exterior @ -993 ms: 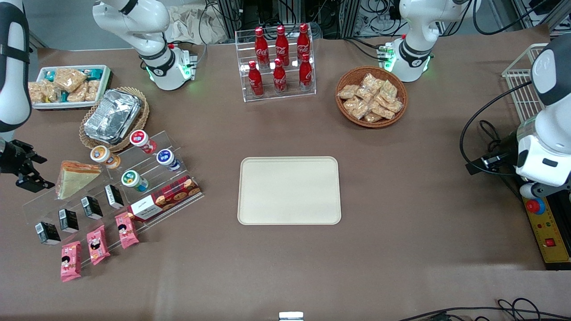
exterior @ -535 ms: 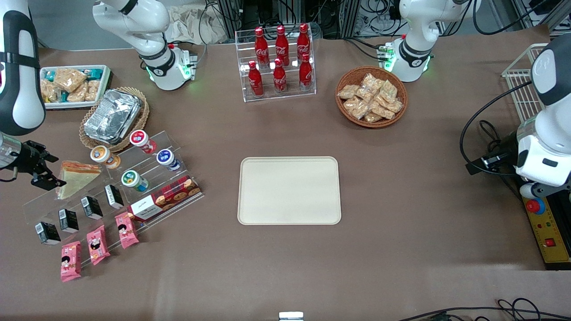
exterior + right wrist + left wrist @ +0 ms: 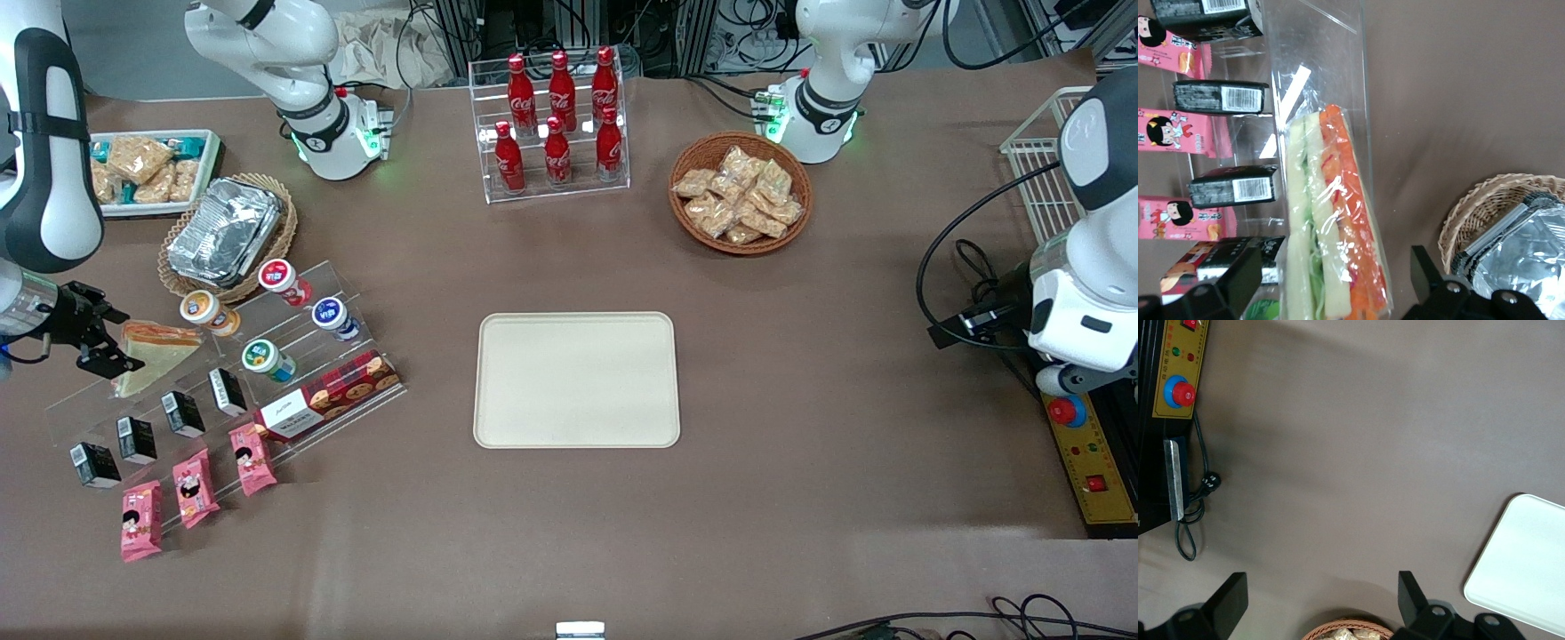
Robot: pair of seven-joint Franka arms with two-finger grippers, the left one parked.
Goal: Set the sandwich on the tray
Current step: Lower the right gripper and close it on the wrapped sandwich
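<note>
Pincer (image 3: 105, 348) moved in twd sandwich (image 3: 153, 348) since earlier frame, mid-left of front view; wide open, holding nothing. Tray (image 3: 577, 380) centre.

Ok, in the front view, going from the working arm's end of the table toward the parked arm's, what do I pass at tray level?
Open hand over the sandwich's edge → sandwich → cookie box → tray.
</note>
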